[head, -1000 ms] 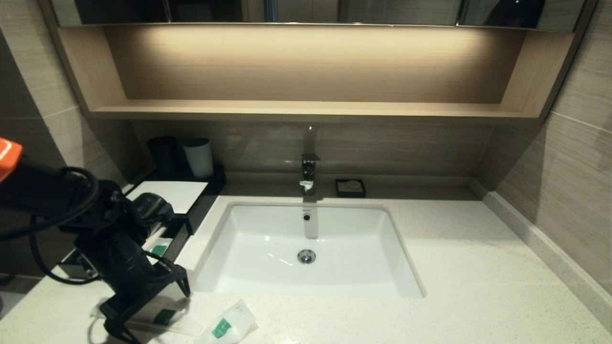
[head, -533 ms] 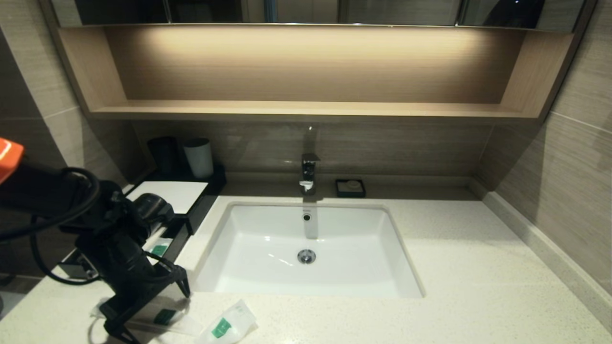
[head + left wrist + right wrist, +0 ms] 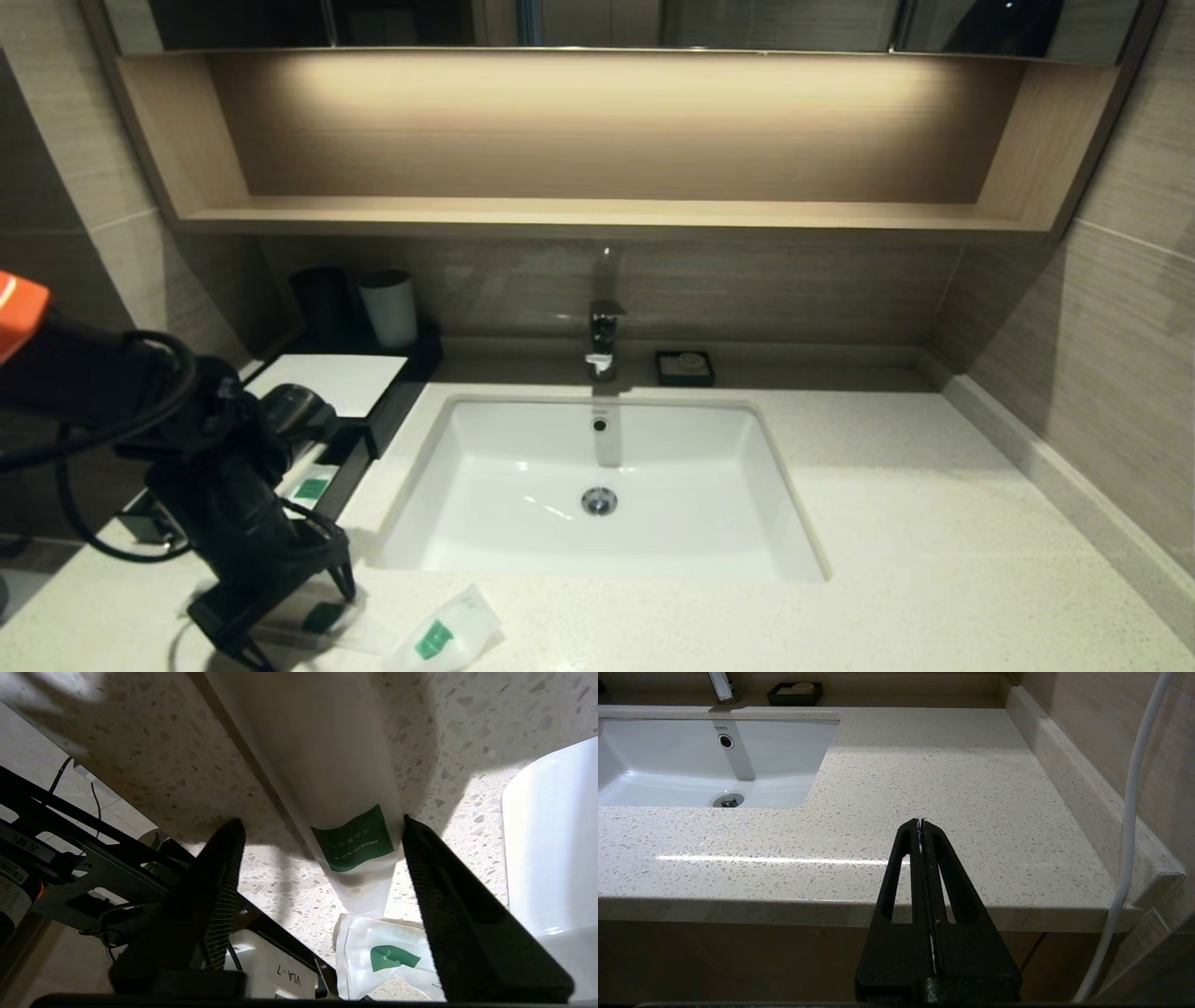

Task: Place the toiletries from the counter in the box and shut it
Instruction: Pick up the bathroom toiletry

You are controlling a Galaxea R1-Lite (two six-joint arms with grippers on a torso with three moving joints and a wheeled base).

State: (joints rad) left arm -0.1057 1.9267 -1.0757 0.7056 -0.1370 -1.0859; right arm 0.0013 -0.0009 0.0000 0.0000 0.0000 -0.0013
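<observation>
While its jaws straddle a long sachet [image 3: 345, 788], the left gripper [image 3: 322, 826] hovers.

The left arm was reached down over the near left of the counter [image 3: 653, 616], the left gripper [image 3: 322, 826] held with its fingers [image 3: 224, 868] spread either side of a long sachet [image 3: 350, 840], one tip touching it. The right gripper [image 3: 920, 826] was parked low, its fingers pressed together
</observation>
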